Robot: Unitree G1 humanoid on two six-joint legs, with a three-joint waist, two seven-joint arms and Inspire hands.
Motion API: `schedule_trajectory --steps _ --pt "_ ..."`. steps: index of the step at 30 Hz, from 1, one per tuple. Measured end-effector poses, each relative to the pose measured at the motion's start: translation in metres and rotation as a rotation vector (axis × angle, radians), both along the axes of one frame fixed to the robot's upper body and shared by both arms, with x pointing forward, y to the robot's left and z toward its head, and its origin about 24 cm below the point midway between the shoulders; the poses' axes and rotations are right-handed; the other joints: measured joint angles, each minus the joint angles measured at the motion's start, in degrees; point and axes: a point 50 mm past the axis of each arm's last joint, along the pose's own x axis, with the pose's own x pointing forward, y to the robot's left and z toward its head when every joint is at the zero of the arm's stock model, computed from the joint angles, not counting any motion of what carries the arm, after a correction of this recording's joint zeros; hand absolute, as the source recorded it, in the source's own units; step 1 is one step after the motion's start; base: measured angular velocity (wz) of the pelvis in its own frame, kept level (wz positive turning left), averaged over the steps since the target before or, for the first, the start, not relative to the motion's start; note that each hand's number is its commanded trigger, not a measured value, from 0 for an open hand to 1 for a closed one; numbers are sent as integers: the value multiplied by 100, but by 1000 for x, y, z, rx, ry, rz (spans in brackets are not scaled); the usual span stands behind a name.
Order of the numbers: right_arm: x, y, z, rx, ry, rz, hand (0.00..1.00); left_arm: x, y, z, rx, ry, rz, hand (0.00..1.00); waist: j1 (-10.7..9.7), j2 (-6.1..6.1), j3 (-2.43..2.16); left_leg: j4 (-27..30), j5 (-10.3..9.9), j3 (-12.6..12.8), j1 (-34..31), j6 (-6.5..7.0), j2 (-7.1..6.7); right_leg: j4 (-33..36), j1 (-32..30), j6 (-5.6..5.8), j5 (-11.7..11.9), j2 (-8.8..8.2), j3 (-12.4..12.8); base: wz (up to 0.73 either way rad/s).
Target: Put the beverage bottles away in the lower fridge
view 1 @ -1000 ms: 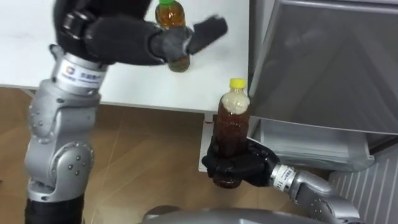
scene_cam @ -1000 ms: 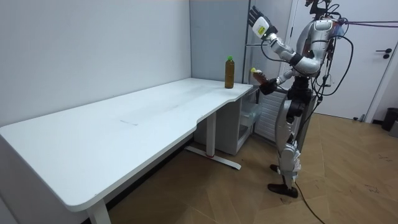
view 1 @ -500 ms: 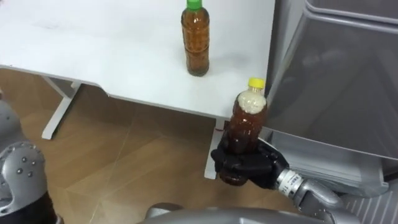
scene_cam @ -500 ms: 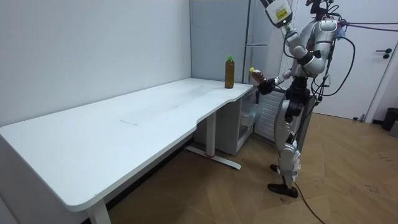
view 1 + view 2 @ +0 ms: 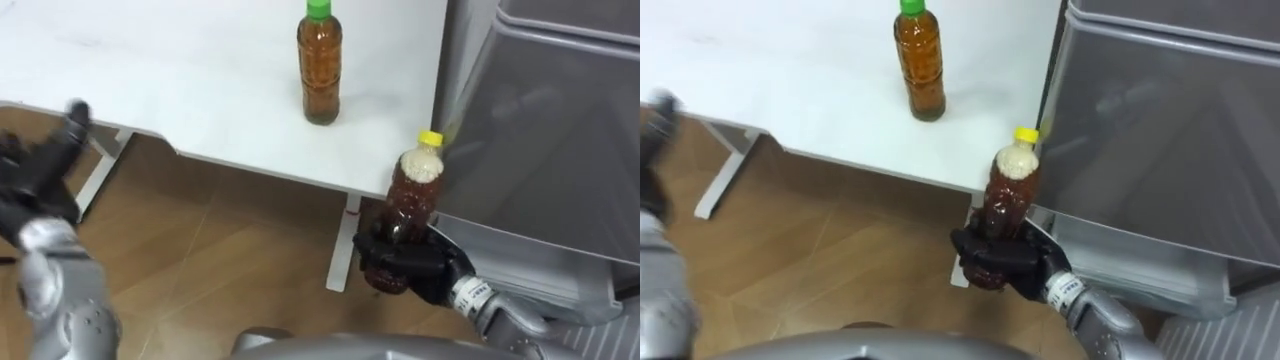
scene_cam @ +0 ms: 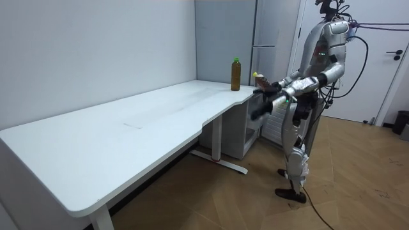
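Fingers (image 5: pixel 392 264) curled round bottle (image 5: pixel 413 200), beside table (image 5: pixel 230 138) edge

**Right hand clasped, left hand loose**

The right hand (image 5: pixel 405 268) was curled round the lower part of a bottle (image 5: pixel 415 195). Its dark fingers wrapped across the front, and the bottle stood upright above the fist. Behind that hand, the silver wrist (image 5: pixel 472 294) and forearm ran back and down toward the body. The left hand (image 5: pixel 35 172) was well off to the left of the right one and blurred. Its dark fingers seemed straight, pointing up and away, and held nothing, with the silver forearm (image 5: pixel 62 300) below it. In the room view both arms reached out in front of the standing body.
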Motion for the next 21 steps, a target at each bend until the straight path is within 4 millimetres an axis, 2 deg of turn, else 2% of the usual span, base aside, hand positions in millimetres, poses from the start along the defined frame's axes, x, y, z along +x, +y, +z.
schedule_trajectory --steps 1,3,4,5,6,9,11,14,17,21 --pt "1 0 0 3 1 0 100 -7 -5 -11 -36 51 -2 0 -1 -17 8 -5 -1 7 7 1 0 -7 0 2 2 1 17 -11" --pt "5 4 -5 5 34 7 100 -38 -22 -49 -160 256 -7 0 -8 -18 16 -32 -22 86 23 21 6 -4 4 9 5 9 87 -14" --pt "5 5 -7 6 47 3 100 -45 -25 -55 -189 293 -3 0 -4 -5 18 -37 -41 96 33 25 12 -7 2 9 5 19 107 -18" --pt "5 6 -8 12 55 4 100 -61 -30 -66 -231 370 -2 0 -8 5 15 -74 -55 145 65 28 23 -4 -23 12 3 40 187 -21" --pt "6 9 -8 24 52 9 100 -77 -31 -74 -250 440 5 0 -32 7 16 -116 -56 173 85 29 31 -5 -33 12 5 56 225 -20" --pt "6 10 -8 25 56 15 100 -108 -32 -83 -250 570 -43 0 -116 37 16 -119 -65 174 85 39 25 -7 -11 24 15 71 217 -1" --pt "7 10 -7 27 52 15 100 -122 -33 -87 -227 653 -105 0 -167 70 16 -118 -70 176 66 48 18 -14 -3 33 20 78 216 0" --pt "7 11 -7 27 51 17 100 -137 -34 -90 -166 768 -242 0 -240 121 12 -124 -75 210 72 56 17 -20 9 44 29 77 228 0" --pt "10 15 -7 20 49 29 100 -145 -36 -92 -98 868 -391 0 -443 124 10 -114 -84 188 32 70 8 -25 7 52 32 67 207 6" --pt "12 19 -5 7 42 27 100 -135 -39 -94 -18 921 -560 0 -575 108 -12 -90 -85 177 -92 79 -3 -21 -97 65 53 63 219 1"
